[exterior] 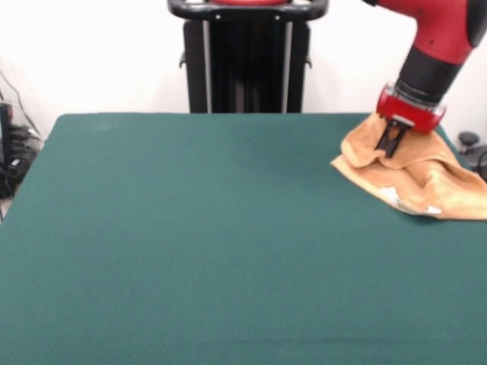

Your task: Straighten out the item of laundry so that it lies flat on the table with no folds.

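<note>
The orange-tan towel (pixel 435 181) lies crumpled and folded over itself near the far right edge of the dark green table (pixel 213 236), partly cut off by the picture's right edge. A small white tag (pixel 389 195) shows at its near edge. My gripper (pixel 391 149) comes down from the upper right onto the towel's far left part. Its dark fingers stand close together, pinched on a raised fold of the cloth.
The black pedestal (pixel 247 61) stands behind the table's far edge at the middle. Cables and dark gear (pixel 15 152) sit off the table's left side. A small dark object (pixel 468 141) shows beyond the right edge.
</note>
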Controlling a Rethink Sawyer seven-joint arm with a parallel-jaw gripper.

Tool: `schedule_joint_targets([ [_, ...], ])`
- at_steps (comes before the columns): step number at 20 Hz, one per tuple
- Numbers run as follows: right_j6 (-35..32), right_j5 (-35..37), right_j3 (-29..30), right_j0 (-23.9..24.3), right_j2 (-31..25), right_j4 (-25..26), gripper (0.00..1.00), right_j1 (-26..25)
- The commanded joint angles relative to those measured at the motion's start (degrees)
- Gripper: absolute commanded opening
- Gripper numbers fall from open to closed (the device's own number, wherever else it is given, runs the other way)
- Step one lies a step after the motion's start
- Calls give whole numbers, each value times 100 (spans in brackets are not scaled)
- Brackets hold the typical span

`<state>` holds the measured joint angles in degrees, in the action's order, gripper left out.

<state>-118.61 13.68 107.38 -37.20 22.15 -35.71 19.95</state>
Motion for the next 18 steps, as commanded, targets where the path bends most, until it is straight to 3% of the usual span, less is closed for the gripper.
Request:
schedule_joint_targets([
  [1, -2080, 1090, -228, -270, -56, -359, 0, 17],
  [11, -2025, 1084, -142, -45, -140, -142, 0, 225],
  [15, -1348, 981, 287, 585, -319, 111, 0, 758],
  [18, -830, 1328, 461, 1062, -141, 481, 0, 1267],
])
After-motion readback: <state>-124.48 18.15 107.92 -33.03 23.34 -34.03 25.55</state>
